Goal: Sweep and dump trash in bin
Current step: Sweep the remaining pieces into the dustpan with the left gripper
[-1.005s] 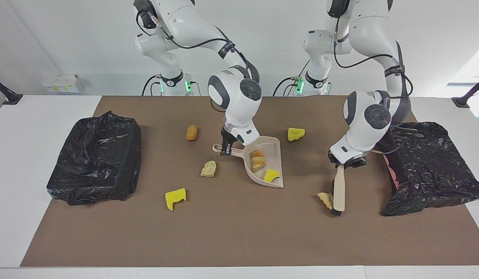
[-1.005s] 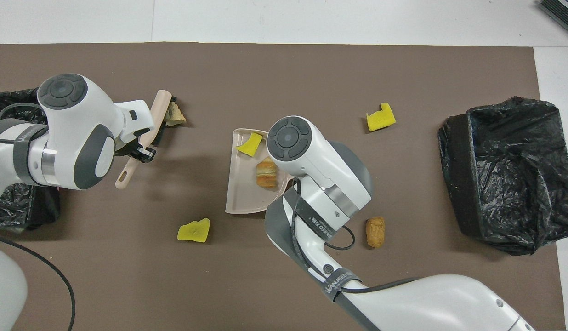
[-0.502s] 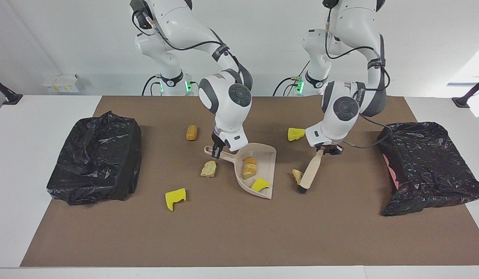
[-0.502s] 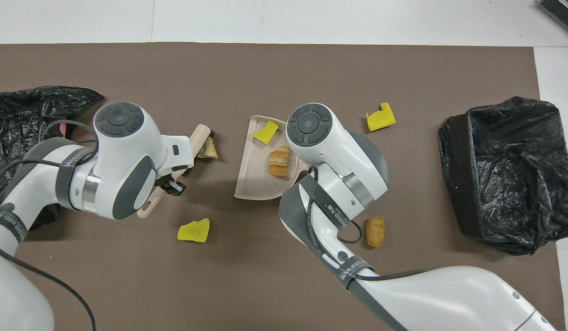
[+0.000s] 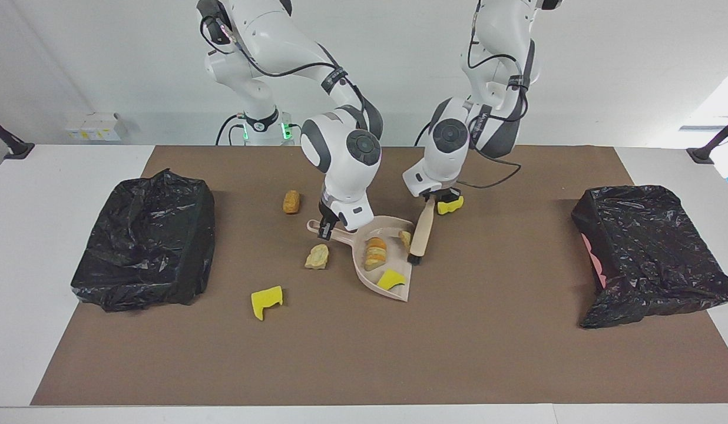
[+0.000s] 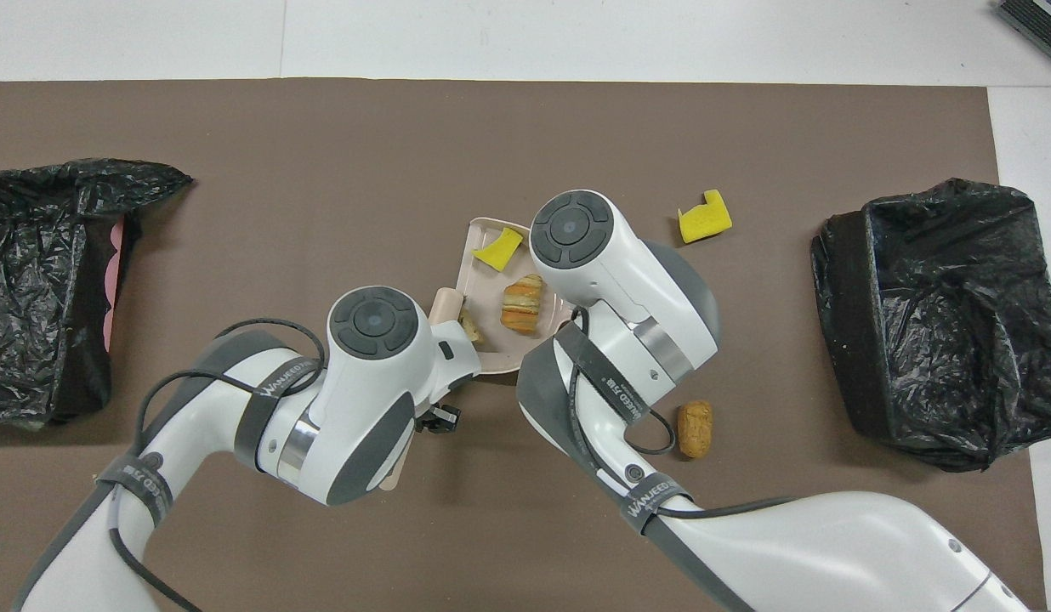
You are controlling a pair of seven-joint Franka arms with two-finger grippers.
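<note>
A brown mat (image 5: 364,353) is spread over a white table (image 5: 63,176) below a pale wall. At the centre of the facing view, a beige dustpan (image 5: 393,227) is seen on the mat. Three scraps of trash are held in it: a striped bread-like lump (image 5: 375,254), a yellow sponge chunk (image 5: 391,280), and a small tan lump (image 5: 405,239) touching the bristles of a beige brush (image 5: 422,229). Four more scraps are scattered on the mat: a pale tan lump (image 5: 317,257) just beside the dustpan handle, a yellow chunk (image 5: 266,301) lower left of centre, a brown lump (image 5: 291,201) above and left of the dustpan, and a yellow chunk (image 5: 450,204) above and right of it, beside the brush handle. The dustpan handle is gripped by the closed jaws of the right gripper (image 5: 326,227), left of centre. The brush handle is clamped by the closed jaws of the left gripper (image 5: 432,196), just right of centre; the brush is tilted with its bristles at the dustpan's open edge. Two bins are lined with black bags, one (image 5: 143,238) at the view's left edge and one (image 5: 649,253) at its right edge.
</note>
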